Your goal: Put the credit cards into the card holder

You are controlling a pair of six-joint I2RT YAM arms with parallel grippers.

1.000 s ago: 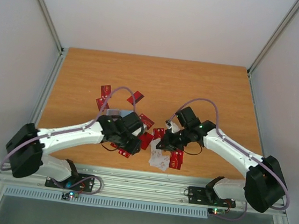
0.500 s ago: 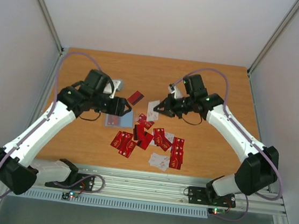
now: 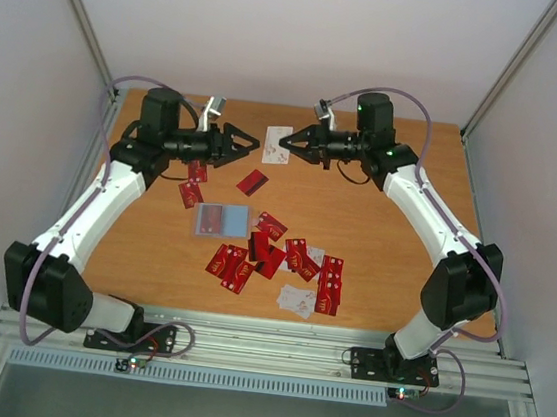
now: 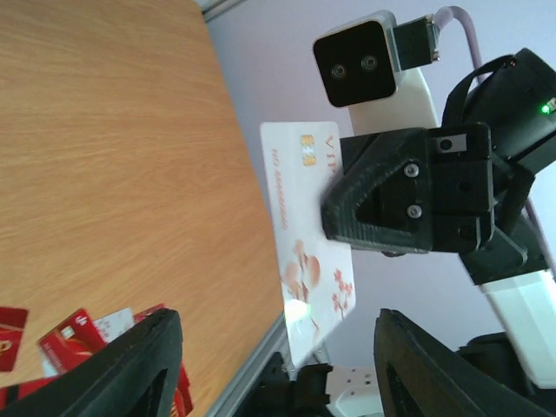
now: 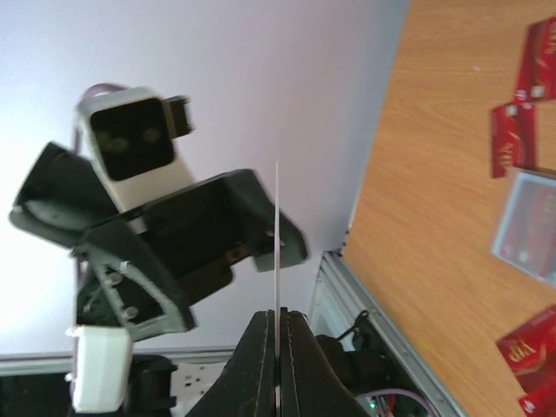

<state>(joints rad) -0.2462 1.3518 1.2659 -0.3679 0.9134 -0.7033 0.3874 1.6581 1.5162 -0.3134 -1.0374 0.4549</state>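
Nearest to us, well below and behind both end effectors, thin glossy red credit cards (image 3: pixel 293 260) lie scattered on the orange-brown wooden worktop (image 3: pixel 387 231). Some overlap, and a few show pale backs. Just beyond them, down and towards the base from the left end effector (image 3: pixel 248 148), the small, roughly square greyish card holder (image 3: pixel 220 220) lies flat. Something red shows in it, probably a card. It sits free of the scatter, which should leave its mouth reachable.

Farther out, three more red cards lie loose beneath the left end effector.

Farthest of all, the two end effectors are raised off the worktop and face each other tip to tip. The right end effector (image 3: pixel 285 147) is clamped shut on a thin white credit card (image 3: pixel 275 136) with a gold chip and a floral print. It pinches the card along one side, so most of the face juts out towards its partner. We judge the card is held this way to offer a free edge for a handover. The left end effector stands partly open and holds nothing. Its two dark fingers (image 4: pixel 130 365) are spread either side of the card's plane, close to it but apparently not touching.

The passing grip seems to be the step in hand. If that grip is skewed, the card could slip or meet the holder's slot at an angle.
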